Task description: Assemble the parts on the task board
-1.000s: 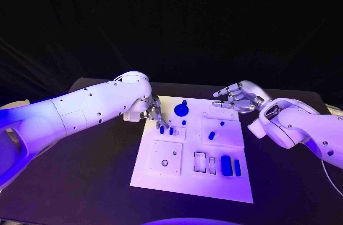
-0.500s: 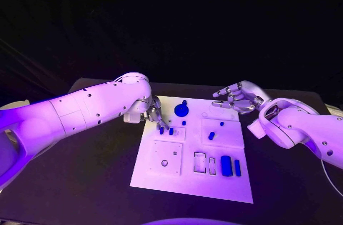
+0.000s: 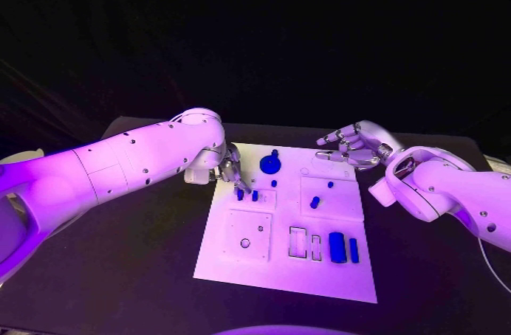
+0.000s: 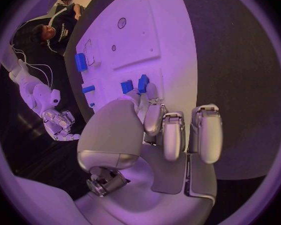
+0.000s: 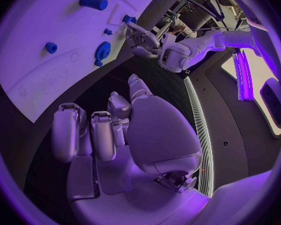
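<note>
Now the left hand (image 3: 226,169) sits at the task board's (image 3: 279,272) far left edge, fingertips touching a small blue part (image 4: 142,83) standing upright just ahead; whether it grips, I cannot tell. That contact reads from the left wrist view. Right hand (image 3: 357,146) hovers released off the far right corner, well apart.

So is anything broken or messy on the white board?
Nothing stands out. The flat white task board lies square on the black table, and the small blue parts sit neatly on it.
</note>
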You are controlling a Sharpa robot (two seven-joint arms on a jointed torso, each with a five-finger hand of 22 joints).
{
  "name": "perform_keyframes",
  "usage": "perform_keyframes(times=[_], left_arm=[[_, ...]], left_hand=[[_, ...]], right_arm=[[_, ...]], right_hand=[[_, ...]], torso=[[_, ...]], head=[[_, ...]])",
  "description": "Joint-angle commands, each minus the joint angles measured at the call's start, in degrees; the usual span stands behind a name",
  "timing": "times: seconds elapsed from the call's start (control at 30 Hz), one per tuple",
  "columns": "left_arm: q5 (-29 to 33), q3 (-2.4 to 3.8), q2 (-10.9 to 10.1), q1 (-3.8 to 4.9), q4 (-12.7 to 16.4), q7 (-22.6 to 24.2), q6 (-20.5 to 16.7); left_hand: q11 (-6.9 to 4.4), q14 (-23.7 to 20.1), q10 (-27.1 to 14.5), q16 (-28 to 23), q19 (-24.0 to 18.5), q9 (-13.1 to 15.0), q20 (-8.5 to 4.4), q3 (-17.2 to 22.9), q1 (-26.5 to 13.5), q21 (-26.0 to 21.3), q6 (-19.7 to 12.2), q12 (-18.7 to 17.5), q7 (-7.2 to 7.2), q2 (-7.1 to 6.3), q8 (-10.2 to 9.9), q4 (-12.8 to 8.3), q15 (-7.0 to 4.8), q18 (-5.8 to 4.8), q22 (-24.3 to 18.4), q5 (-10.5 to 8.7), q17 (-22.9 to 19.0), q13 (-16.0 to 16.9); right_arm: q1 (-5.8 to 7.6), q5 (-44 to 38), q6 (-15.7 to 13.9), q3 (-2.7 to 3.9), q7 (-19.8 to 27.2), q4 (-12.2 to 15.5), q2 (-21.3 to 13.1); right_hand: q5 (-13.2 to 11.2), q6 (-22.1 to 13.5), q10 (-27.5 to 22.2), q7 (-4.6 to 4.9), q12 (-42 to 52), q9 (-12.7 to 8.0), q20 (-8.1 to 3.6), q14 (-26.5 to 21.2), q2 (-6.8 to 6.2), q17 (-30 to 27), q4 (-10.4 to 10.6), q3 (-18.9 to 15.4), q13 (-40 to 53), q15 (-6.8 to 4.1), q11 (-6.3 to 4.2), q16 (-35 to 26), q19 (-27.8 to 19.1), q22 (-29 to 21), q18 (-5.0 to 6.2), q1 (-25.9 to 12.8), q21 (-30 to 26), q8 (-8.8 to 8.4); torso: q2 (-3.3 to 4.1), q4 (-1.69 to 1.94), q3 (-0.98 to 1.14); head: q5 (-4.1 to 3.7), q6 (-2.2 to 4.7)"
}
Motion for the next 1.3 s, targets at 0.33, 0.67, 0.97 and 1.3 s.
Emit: perform_keyframes(times=[0.33, 0.67, 0.97, 1.3], left_arm=[[1.0, -0.09, 0.0, -0.12, -0.1, -3.1, 0.0], [0.9, -0.09, -0.1, -0.12, -0.5, -3.1, 0.9], [0.8, -0.09, 0.0, -0.12, -0.6, -3.2, 0.9], [0.7, -0.10, 0.0, -0.12, -0.7, -3.3, 0.6]], left_hand=[[0.49, 5.9, -0.2, 0.2, 4.8, -0.5, 0.70, -0.8, -5.4, 0.0, 0.4, 0.1, 0.54, -2.90, -0.4, 1.2, 0.54, -0.49, 12.9, -0.18, 15.1, 0.2], [0.49, 5.9, -0.2, 0.2, 4.8, -0.6, 0.73, -1.6, -6.7, 0.1, 0.6, 0.0, 0.53, -3.55, -0.4, 1.3, 0.54, -0.50, 12.9, -0.19, 15.1, 0.1], [0.36, 5.9, -0.2, 0.2, 4.8, -0.6, 0.68, -0.8, -5.1, -0.1, 0.6, 0.0, 0.36, -2.94, -0.4, 0.5, 0.46, -0.46, 12.8, 0.01, 15.1, 0.0], [0.02, 5.9, -0.6, 0.2, 4.7, -1.0, 0.40, 4.5, 0.9, -0.3, -0.2, -0.4, 0.03, -1.79, -0.8, -2.4, 0.16, -0.40, 12.7, 0.31, 15.1, -0.3]], right_arm=[[-0.04, -0.5, 0.5, 0.00, 0.1, 0.0, 0.0], [-0.04, -0.5, 0.6, 0.00, 0.0, 0.0, 0.0], [-0.04, -0.5, 0.6, 0.00, 0.1, -0.1, 0.1], [-0.04, -0.5, 0.6, 0.00, 0.1, -0.1, 0.1]], right_hand=[[0.1, 0.4, -0.3, -0.15, 0.1, 0.0, -0.14, 4.6, -0.03, 9.5, 0.0, -0.4, -0.1, -0.46, -0.09, -0.1, -0.2, 0.0, 0.85, -0.4, -0.4, -0.06], [0.1, 0.4, -0.3, -0.15, 0.1, 0.0, -0.14, 4.6, -0.03, 9.5, 0.0, -0.4, -0.1, -0.46, -0.09, -0.1, -0.2, 0.0, 0.85, -0.4, -0.4, -0.06], [0.1, 0.4, -0.3, -0.15, 0.1, 0.0, -0.14, 4.6, -0.03, 9.5, 0.0, -0.4, -0.1, -0.46, -0.09, -0.1, -0.2, 0.0, 0.85, -0.4, -0.4, -0.06], [0.1, 0.4, -0.3, -0.15, 0.1, 0.0, -0.14, 4.6, -0.03, 9.5, 0.0, -0.4, -0.1, -0.46, -0.09, -0.1, -0.2, 0.0, 0.85, -0.4, -0.4, -0.06]], torso=[[0.01, 0.02, -0.02], [0.01, 0.02, -0.02], [0.01, 0.02, -0.02], [0.00, 0.04, -0.03]], head=[[-0.04, -0.03], [-0.03, -0.08], [-0.01, -0.07], [0.02, -0.08]])
